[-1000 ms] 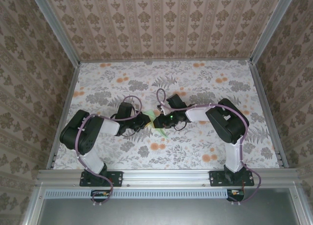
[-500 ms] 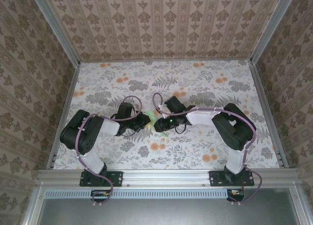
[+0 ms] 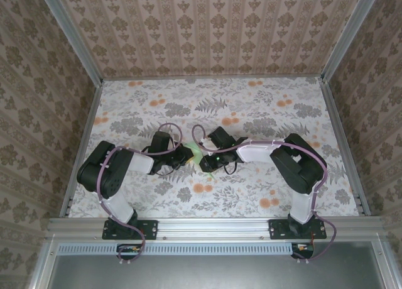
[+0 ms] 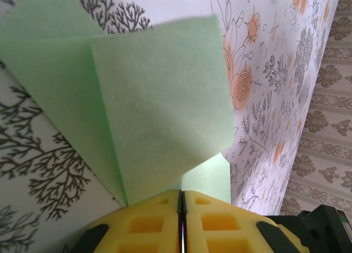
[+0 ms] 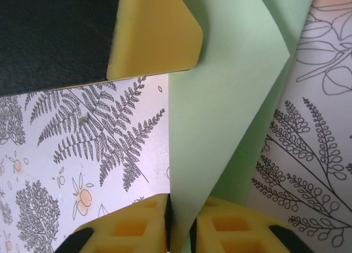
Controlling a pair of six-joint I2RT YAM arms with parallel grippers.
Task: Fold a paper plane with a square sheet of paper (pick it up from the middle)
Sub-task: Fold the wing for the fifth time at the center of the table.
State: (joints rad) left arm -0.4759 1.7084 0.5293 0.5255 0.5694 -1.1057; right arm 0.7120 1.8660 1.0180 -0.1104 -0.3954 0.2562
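The square sheet of paper (image 3: 196, 152) is pale mint green and partly folded, lying mid-table between both grippers. In the left wrist view the paper (image 4: 159, 99) has one flap raised over a flat layer. My left gripper (image 4: 182, 193) is shut, its yellow pads pressed together with their tips at the paper's near edge and no paper seen between them. My right gripper (image 5: 180, 206) is closing on a flap of the paper (image 5: 220, 99), which rises between its pads. One of the left gripper's yellow fingers (image 5: 154, 33) sits at the sheet's far edge. From above, left gripper (image 3: 186, 154) and right gripper (image 3: 204, 161) nearly meet.
The floral tablecloth (image 3: 251, 107) covers the table, with patterned walls and metal rails (image 3: 339, 132) on three sides. Both arms are folded inward toward the middle, purple cables looping above them.
My right gripper has barely moved from its place. The left arm has stayed where it was.
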